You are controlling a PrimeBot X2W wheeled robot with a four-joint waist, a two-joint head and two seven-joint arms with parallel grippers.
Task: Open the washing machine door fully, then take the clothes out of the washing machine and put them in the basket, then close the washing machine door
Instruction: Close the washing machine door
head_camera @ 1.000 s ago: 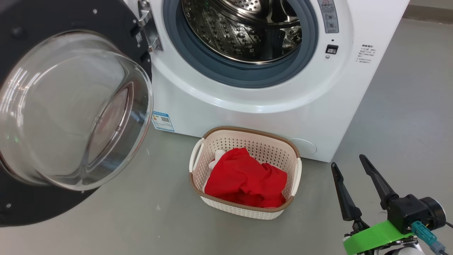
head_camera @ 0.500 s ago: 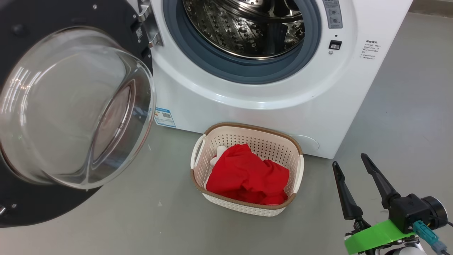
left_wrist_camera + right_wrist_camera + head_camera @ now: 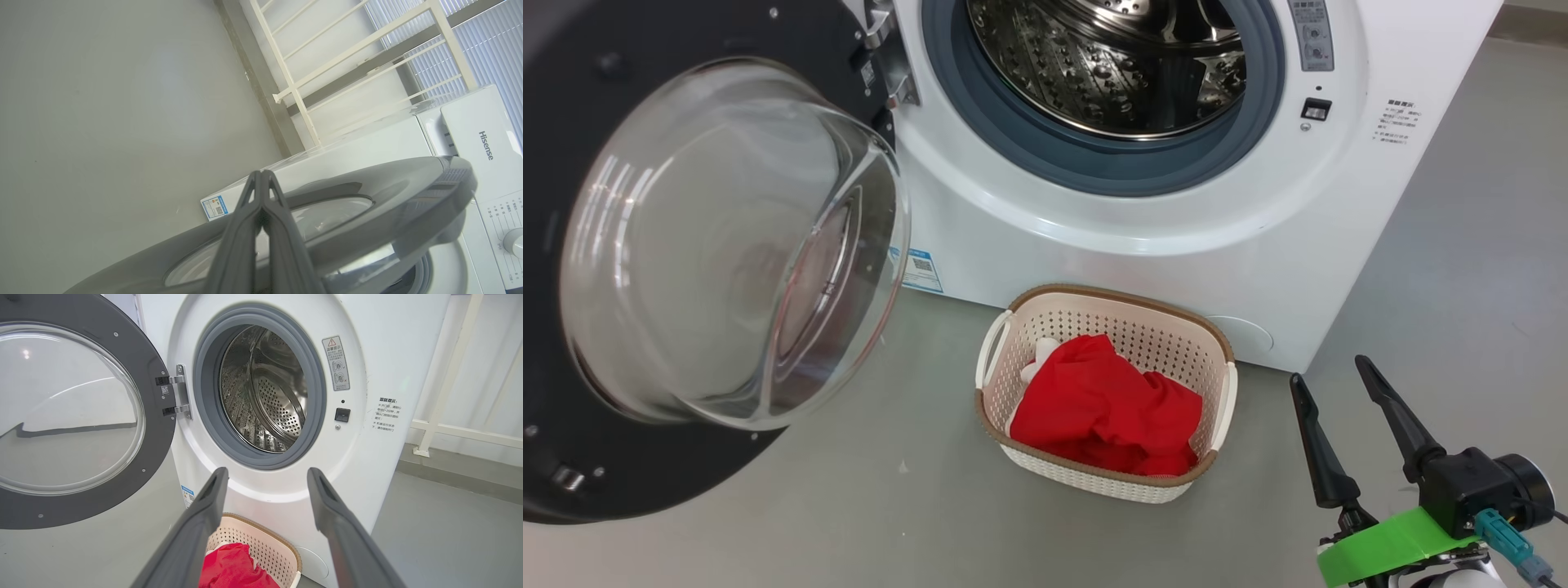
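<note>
The washing machine door stood swung wide open to the left of the washing machine, hanging on its hinge at the left edge of the opening. It was a black ring around a clear glass bowl that bulged toward the near side. Behind the grey rubber ring, the drum showed its perforated steel.

On the grey floor, just in front of the machine and below the opening, sat the basket, cream-white with a brown rim. Its far side was close to the machine's white front; whether the two touched could not be told. The clothes lay inside it as crumpled red fabric filling most of the basket, with a white cloth piece peeping out at the far left corner. A small blue label sat at the lower left corner of the machine's front.

The right jaws were spread wide and held nothing — their two dark fingers hung to the near right of the basket, apart from it, pointing toward the machine. In the right wrist view they framed the lower edge of the opening.

The left jaws were pressed together, pinching nothing. In the left wrist view their fingers lay across the door's outer face — whether they touched it could not be told.
</note>
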